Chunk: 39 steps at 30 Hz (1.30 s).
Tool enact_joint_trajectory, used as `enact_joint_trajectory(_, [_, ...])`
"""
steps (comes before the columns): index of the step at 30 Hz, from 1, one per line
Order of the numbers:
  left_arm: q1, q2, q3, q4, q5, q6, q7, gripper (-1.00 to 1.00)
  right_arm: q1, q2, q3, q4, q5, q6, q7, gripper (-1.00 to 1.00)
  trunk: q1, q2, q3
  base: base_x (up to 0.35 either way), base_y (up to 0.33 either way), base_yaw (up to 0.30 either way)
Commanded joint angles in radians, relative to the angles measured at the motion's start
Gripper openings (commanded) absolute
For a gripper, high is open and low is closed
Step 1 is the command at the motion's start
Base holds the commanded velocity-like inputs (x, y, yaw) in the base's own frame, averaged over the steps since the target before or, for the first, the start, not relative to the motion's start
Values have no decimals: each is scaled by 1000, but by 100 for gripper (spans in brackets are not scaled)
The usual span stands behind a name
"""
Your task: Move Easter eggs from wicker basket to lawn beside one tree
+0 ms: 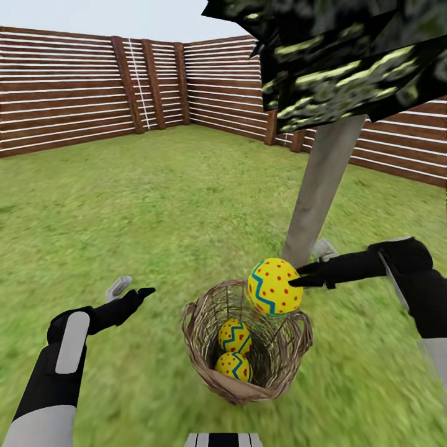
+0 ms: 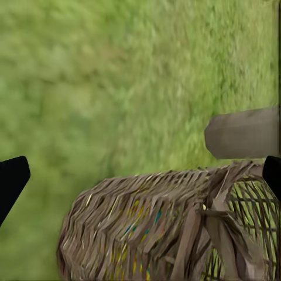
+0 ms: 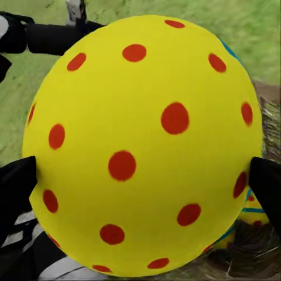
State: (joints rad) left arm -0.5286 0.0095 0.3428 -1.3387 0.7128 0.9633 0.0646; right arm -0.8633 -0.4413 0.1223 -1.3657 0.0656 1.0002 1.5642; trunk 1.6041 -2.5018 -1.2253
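Note:
The wicker basket [image 1: 205, 347] stands on the lawn [image 1: 155, 205] at the foot of the tree [image 1: 323, 186], whose grey-brown trunk leans to the right. Two Easter eggs [image 1: 234, 336] [image 1: 234, 366] lie inside the basket. A third Easter egg [image 1: 274, 287] hangs above the basket's far rim, with my right gripper [image 1: 297, 280] shut on it. That egg [image 3: 140, 146] sits between the black fingertips [image 3: 16, 187] in the right wrist view. My left gripper [image 1: 133, 290] is open, left of the basket and above the grass. The basket's woven side [image 2: 146, 228] and the trunk [image 2: 240, 132] show in the left wrist view.
A brown slatted fence [image 1: 74, 93] encloses the garden on all visible sides. Dark blocky foliage [image 1: 335, 62] hangs overhead at the right. Open grass stretches to the left and ahead of the basket.

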Motion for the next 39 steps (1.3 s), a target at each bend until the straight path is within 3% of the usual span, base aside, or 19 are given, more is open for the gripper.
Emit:
enact_joint_trajectory(1, [-1,-1,0,0,8,5,6,100,-1,-44,-7,1,-27,0,7,-100,-1,0,3,0,0,0])
enact_joint_trajectory(2, [0,-1,-1,0,7,5,6,100,-1,-72,-24,4,-45,1,7,-100,-1,0,3,0,0,0])
enact_joint_trajectory(3, [0,-2,-2,-1,7,5,5,100,2,-83,-60,6,-52,1,7,-100,-1,0,3,0,0,0])
enact_joint_trajectory(5, [0,-1,-2,-4,9,3,4,100,33,-91,-174,8,-56,1,7,-100,-1,0,3,0,0,0])
enact_joint_trajectory(7, [0,1,-3,-6,10,-3,-3,100,53,-91,-207,9,-56,-1,7,-100,-1,0,3,0,-112,0])
enact_joint_trajectory(10, [0,5,-4,-9,10,-5,-9,100,101,-86,-216,9,-53,-6,7,-100,-1,0,3,0,-281,0])
enact_joint_trajectory(18, [0,9,-3,-19,10,-5,-10,100,109,-85,-217,13,-54,-9,7,-100,-1,0,3,0,-310,0])
enact_joint_trajectory(21, [0,16,0,-21,9,-2,-83,100,109,-85,-218,14,-55,-8,7,-100,-1,0,3,-102,-314,0])
enact_joint_trajectory(22, [0,30,1,-22,8,-2,-108,100,109,-85,-219,14,-55,-8,7,-100,-1,0,3,-149,-311,0])
enact_joint_trajectory(25, [0,47,5,-24,8,-2,-126,100,109,-85,-218,23,-55,-8,3,-100,-1,0,3,-161,-310,0])
enact_joint_trajectory(29, [0,50,6,-66,8,4,-126,100,109,-83,-218,29,-51,-8,-45,-100,-1,0,3,-178,-309,0])
enact_joint_trajectory(31, [-1,69,5,-110,9,19,-129,100,113,-81,-216,60,-51,-9,-129,-100,-1,0,3,-181,-307,0])
enact_joint_trajectory(32, [-3,84,3,-133,13,34,-152,100,115,-68,-215,78,-52,-10,-182,-100,-1,0,3,-182,-304,0])
enact_joint_trajectory(34, [-5,108,2,-147,27,41,-333,100,116,-42,-216,89,-47,-11,-262,-100,-1,0,3,-183,-303,0])
enact_joint_trajectory(36, [-1,135,-9,-142,31,41,-630,100,116,-26,-216,92,-47,-11,-385,-100,-1,0,3,-184,-301,0])
enact_joint_trajectory(37, [3,135,-32,-137,30,40,-735,100,116,-22,-216,92,-48,-12,-451,-100,-1,0,3,-187,-296,0])
enact_joint_trajectory(39, [26,126,-93,-127,28,34,-825,100,116,-13,-216,93,-49,-12,-579,-100,-1,0,3,-189,-293,0])
